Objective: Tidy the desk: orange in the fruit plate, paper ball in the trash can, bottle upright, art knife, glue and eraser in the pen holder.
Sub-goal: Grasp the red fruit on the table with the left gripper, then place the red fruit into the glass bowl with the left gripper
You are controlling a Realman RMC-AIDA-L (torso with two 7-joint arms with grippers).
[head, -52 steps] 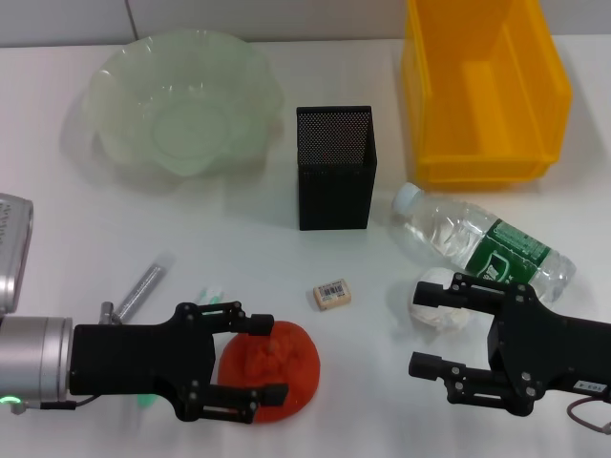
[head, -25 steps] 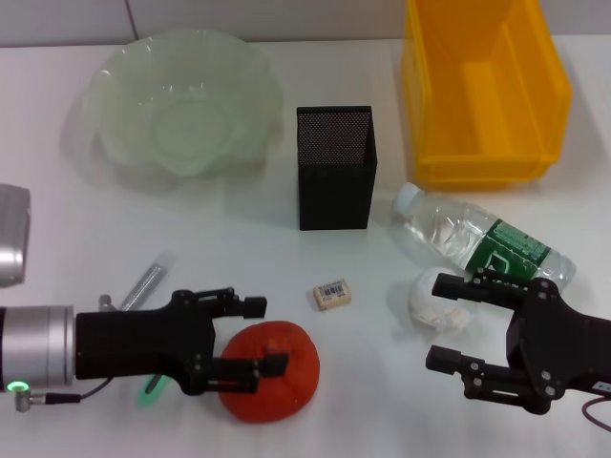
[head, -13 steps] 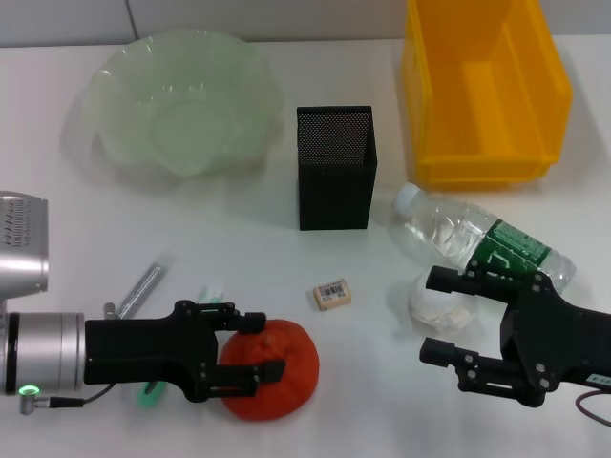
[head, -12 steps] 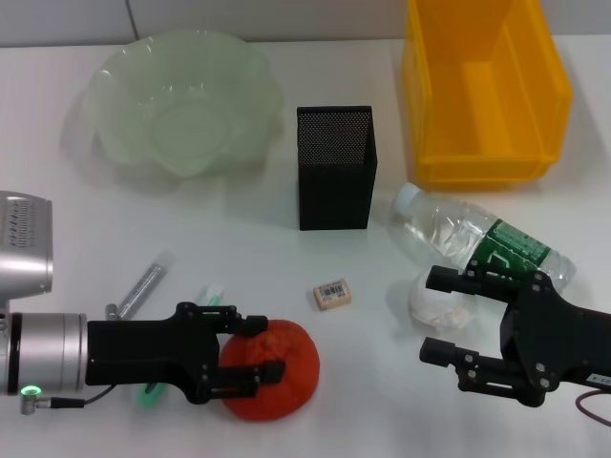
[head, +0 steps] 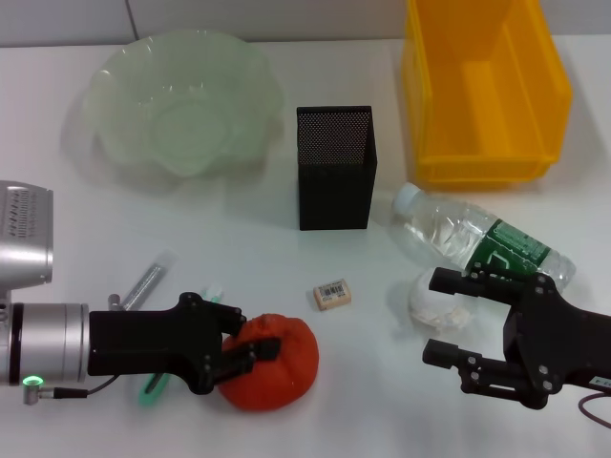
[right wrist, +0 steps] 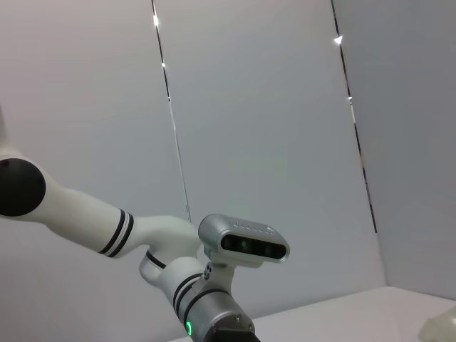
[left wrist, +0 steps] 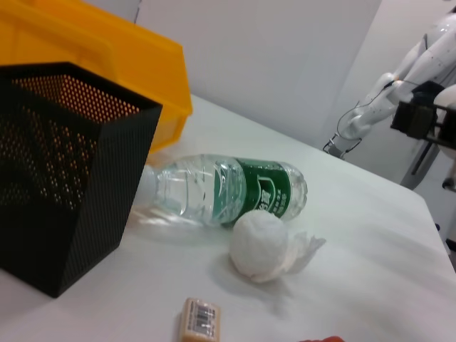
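The orange [head: 279, 359] lies on the white table at the front left, and my left gripper [head: 242, 336] is shut on its left side. To the right, my right gripper [head: 446, 317] stands open, its fingers well above the white paper ball [head: 437, 301]. Just behind the ball, the clear bottle [head: 482, 243] with a green label lies on its side. In the left wrist view the bottle [left wrist: 228, 191], paper ball [left wrist: 262, 242] and eraser [left wrist: 199, 318] appear. The eraser [head: 332, 294] sits mid-table. The silver art knife [head: 141, 286] and the glue [head: 211, 291] lie by my left arm.
A black mesh pen holder [head: 334, 167] stands in the middle. The pale green fruit plate [head: 113, 81] sits at the back left. A yellow bin [head: 482, 91] is at the back right. The right wrist view shows walls, a robot arm, the table and a bit of the plate.
My left gripper's fingers have drawn together onto the orange, which sits slightly higher in the head view. My right gripper has barely shifted above the paper ball.
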